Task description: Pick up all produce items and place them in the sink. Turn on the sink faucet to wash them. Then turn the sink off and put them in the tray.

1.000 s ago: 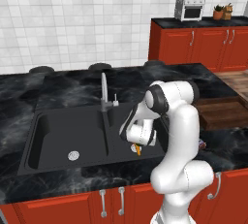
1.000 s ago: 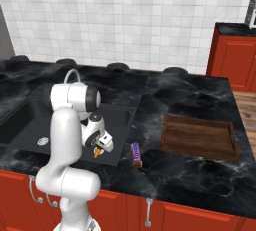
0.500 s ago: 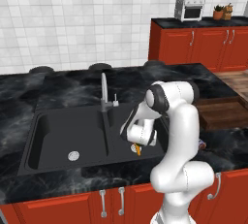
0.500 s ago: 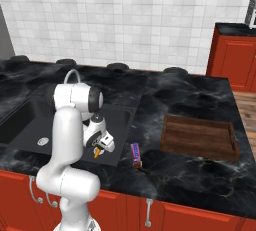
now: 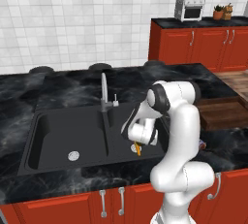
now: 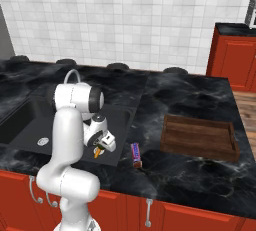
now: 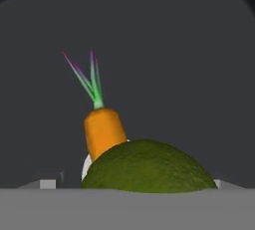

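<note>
The gripper [image 5: 137, 146] is hanging low inside the right basin of the sink [image 5: 48, 136], wrist bent down from the arm. From the base views the finger spacing is not readable. In the hand view the lime [image 7: 149, 168] is sitting right at the foot of the frame, directly below the hand, with finger tips seen on both sides of it, so the jaws are wide apart; nothing is visibly held.

The carrot [image 7: 103, 131] is lying on the basin floor just beyond the lime, touching or nearly touching it. Its long axis is running away from the hand, green top pointing to the far side. In the left base view the carrot [image 5: 137, 148] is showing as an orange sliver just under the hand.

Judgement: both produce items are in the basin, so the next target is likely the faucet [image 5: 105, 98], standing behind the divider, up and left of the hand. The tray [image 6: 199, 137] is waiting well apart on the counter, right of the sink.
</note>
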